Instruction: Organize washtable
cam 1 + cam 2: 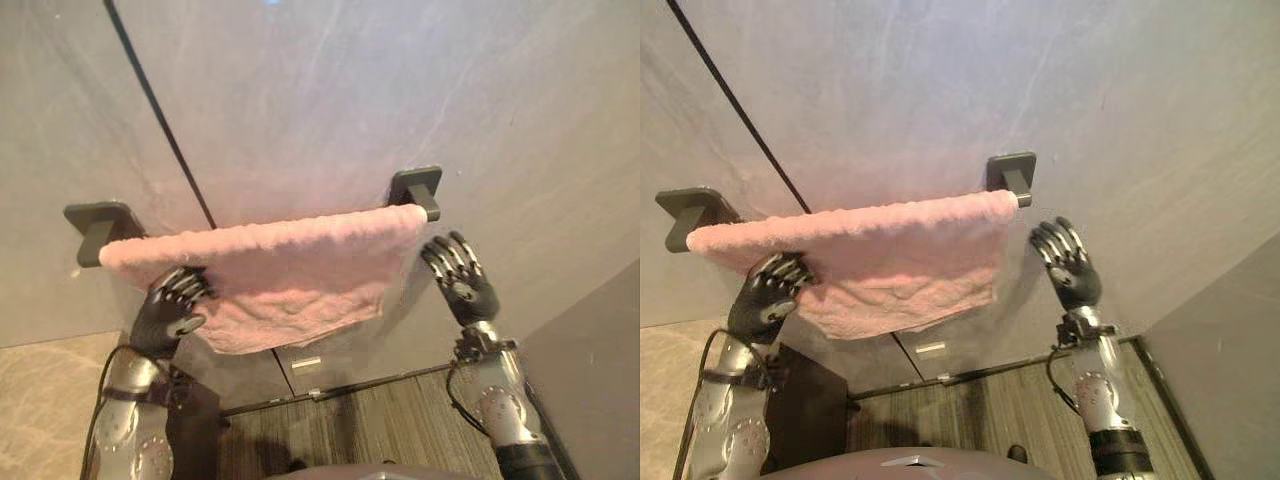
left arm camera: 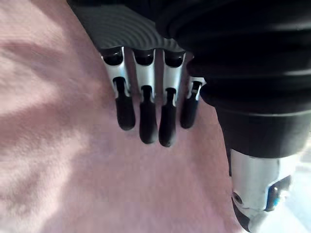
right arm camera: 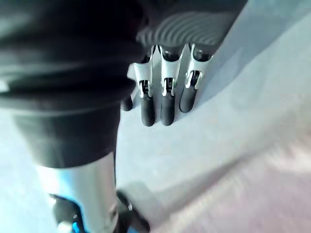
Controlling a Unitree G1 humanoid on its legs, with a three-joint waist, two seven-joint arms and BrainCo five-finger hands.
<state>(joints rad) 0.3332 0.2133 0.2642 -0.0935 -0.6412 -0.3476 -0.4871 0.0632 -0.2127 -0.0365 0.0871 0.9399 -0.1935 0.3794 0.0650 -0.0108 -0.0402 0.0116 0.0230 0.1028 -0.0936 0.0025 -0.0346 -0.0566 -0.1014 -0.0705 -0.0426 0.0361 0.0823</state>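
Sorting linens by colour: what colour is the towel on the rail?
Towel: plain pink, left eye view.

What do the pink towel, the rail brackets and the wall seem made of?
The pink towel looks like terry cloth: fuzzy surface, sagging folds. The rail brackets are dark, matt: metal or plastic, unclear. The wall seems grey stone or tile: pale veins, dark joint line.

No readable text, label, number or sign appears anywhere.
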